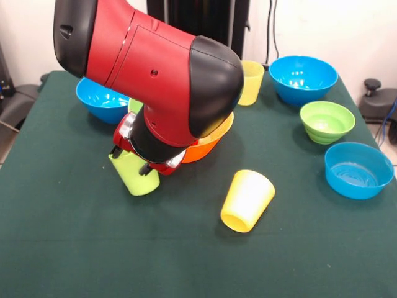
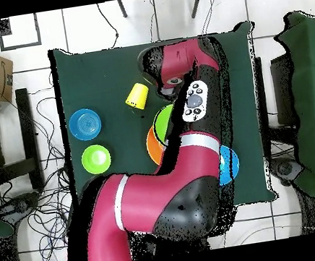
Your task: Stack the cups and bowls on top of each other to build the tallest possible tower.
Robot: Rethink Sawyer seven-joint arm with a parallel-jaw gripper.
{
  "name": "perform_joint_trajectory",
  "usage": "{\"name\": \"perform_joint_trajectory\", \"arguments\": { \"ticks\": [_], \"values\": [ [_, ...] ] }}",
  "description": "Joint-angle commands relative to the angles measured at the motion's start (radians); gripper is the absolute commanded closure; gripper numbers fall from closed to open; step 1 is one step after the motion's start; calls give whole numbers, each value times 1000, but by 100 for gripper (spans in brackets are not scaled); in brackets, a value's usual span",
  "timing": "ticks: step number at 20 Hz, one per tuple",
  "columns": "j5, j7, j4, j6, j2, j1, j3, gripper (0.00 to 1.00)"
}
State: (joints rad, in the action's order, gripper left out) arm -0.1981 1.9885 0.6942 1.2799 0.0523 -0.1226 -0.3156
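Lime green cup [image 1: 135, 176] sat tilted at my gripper [image 1: 131, 160], just in front of the orange bowl [image 1: 208, 144] near the table's [image 1: 74, 248] middle; fingers closed on its upper wall, one finger at each side of the rim end. The cup's base touched or nearly touched the cloth — I could not tell which.

Step in hand, as I judged it: picking this cup to set it on the tower. The tower so far looked like only the orange bowl with a lime green bowl [image 2: 164, 119] nested inside, seen from overhead. My arm hid most of it in the front view.

Next move would call for lifting clear, righting the cup and centring it over the nested bowls.

The cup looked smooth, tapered, opaque and undamaged.

Further out: bright yellow cup [image 1: 247, 200] lay on its side toward the front; paler yellow cup [image 1: 251, 82] stood upright behind the stack. Blue bowls [image 1: 303, 78] [image 1: 101, 99] at the rear corners, small green bowl [image 1: 327, 121] and shallow blue bowl [image 1: 358, 169] to one side, all upright and apart
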Motion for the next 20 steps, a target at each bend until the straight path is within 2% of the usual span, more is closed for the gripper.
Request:
{"name": "perform_joint_trajectory", "arguments": {
  "ticks": [1,13,20],
  "values": [
    [16,-169,27,129,-29,13,141,0],
    [52,-115,-136,276,-85,21,168,0],
    [103,-76,-118,223,-82,5,208,0]
  ]
}}
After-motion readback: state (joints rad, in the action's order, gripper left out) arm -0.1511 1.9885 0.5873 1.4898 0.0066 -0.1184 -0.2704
